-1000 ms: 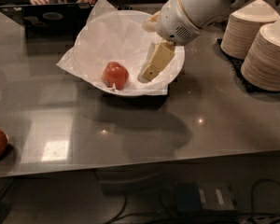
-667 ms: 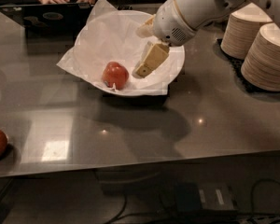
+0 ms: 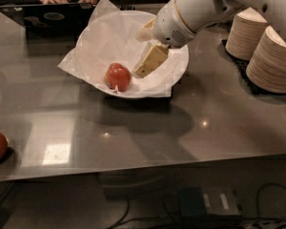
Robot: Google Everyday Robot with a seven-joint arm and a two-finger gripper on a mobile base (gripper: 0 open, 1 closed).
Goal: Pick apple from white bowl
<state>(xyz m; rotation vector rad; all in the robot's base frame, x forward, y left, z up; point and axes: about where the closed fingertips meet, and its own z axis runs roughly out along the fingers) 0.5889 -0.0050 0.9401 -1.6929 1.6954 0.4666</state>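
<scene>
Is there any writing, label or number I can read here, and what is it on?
No text can be read anywhere.
Apple in the white bowl: any label is too blurred to read.
Gripper, inside the bowl beside the apple: no readable marking.
Stacked paper bowls: plain.

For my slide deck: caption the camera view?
Gripper hangs in the white bowl beside the apple, apart from it.

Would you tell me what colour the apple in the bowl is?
Red apple, camera view; claw beside it in the bowl.
</scene>
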